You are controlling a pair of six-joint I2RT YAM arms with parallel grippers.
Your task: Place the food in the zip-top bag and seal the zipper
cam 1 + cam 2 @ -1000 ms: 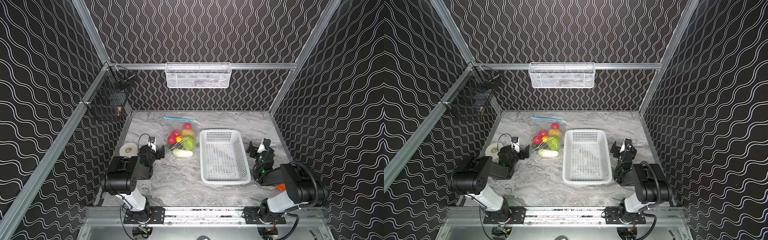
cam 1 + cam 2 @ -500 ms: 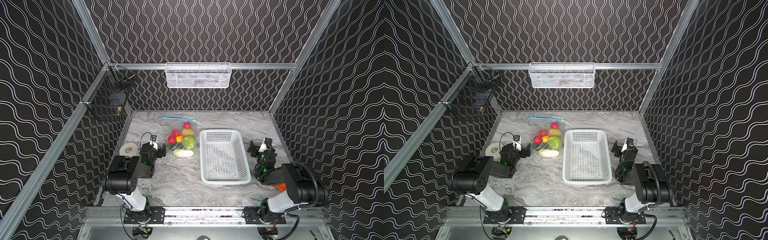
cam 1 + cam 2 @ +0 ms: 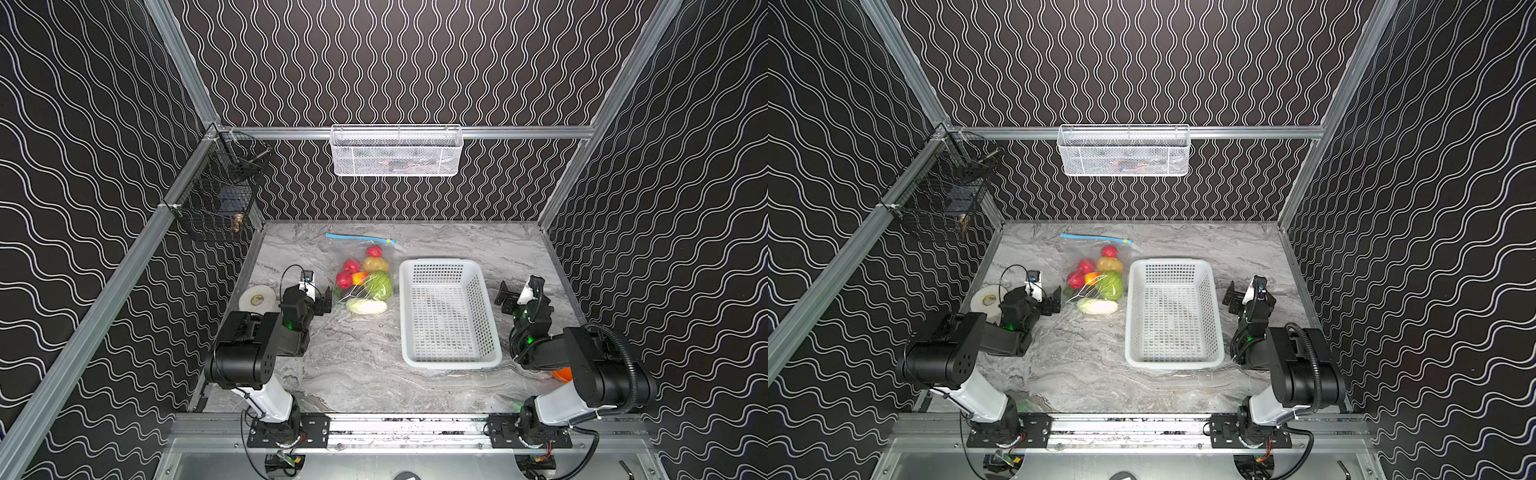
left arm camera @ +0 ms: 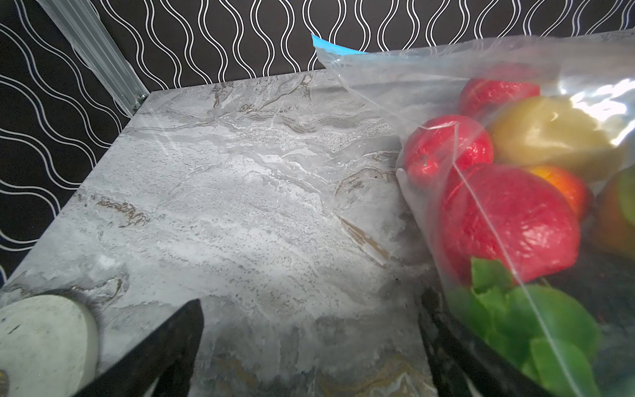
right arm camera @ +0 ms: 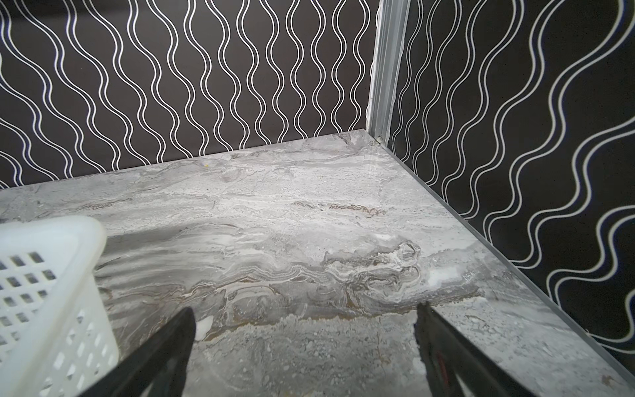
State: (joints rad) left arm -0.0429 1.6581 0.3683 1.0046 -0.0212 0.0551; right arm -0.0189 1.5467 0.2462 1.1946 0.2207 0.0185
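On the grey marble-patterned tabletop (image 3: 353, 365), a white perforated plastic basket (image 3: 451, 363) stands right of centre. The clear crinkly zip-top bag (image 3: 353, 253) lies just left of it, with colourful toy food (image 3: 376, 284) inside and the light-blue zipper strip (image 3: 359, 237) along its far edge. The left gripper (image 3: 326, 301) sits spread wide and empty just beside the bag, and the right gripper (image 3: 505, 297), also spread and empty, sits beside the basket's right wall.

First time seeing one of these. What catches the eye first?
Bright toy food in a clear bag lies mid-table, left of a white basket. The left gripper stands open beside the bag; the right gripper, also open, sits right of the basket. Wavy black-and-white walls surround everything.
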